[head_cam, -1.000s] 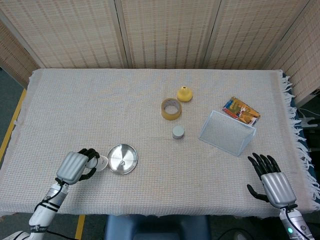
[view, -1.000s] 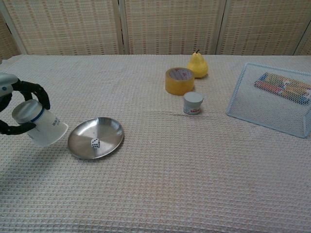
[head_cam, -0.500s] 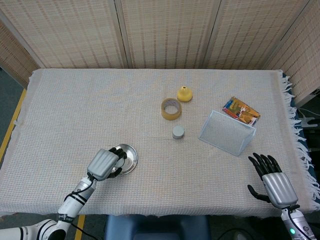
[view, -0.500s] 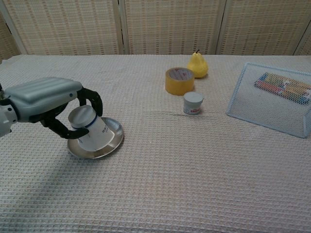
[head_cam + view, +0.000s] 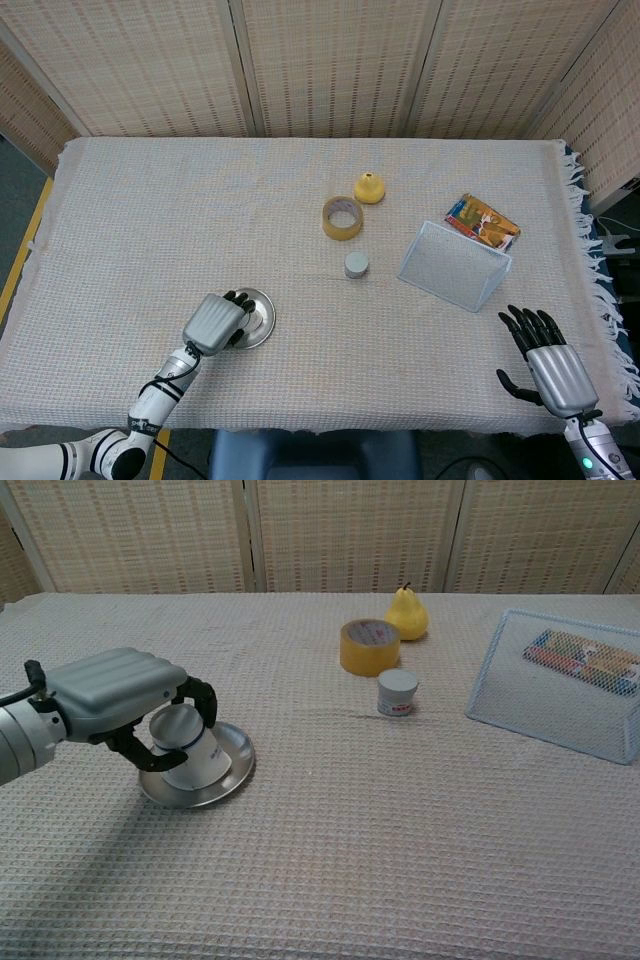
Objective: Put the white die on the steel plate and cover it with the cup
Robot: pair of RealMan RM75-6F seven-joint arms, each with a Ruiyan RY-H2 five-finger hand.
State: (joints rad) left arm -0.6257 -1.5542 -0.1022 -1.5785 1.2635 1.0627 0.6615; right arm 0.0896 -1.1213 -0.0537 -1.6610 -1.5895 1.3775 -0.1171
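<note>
The cup (image 5: 188, 753) is seen upside down on the steel plate (image 5: 232, 764), mouth down, tilted slightly; whether its rim sits flat cannot be told. The die is not visible and is judged to lie under the cup. The left robot hand (image 5: 125, 705) is wrapped around the cup's upper wall, fingers curled about it from the side. The cup is judged light, thin-walled and easily crushed or tipped, so a gentle hold around the middle of the wall is suggested, and a slow release; the plate looks smooth, so sliding is a risk. The right robot hand (image 5: 550, 362) is held at the near right edge of the bench (image 5: 420, 840), fingers spread, nothing in it. Farther off are noted a tape roll (image 5: 369, 646), a pear (image 5: 407, 612), a small jar (image 5: 397, 692) and a wire basket (image 5: 560, 685).
</note>
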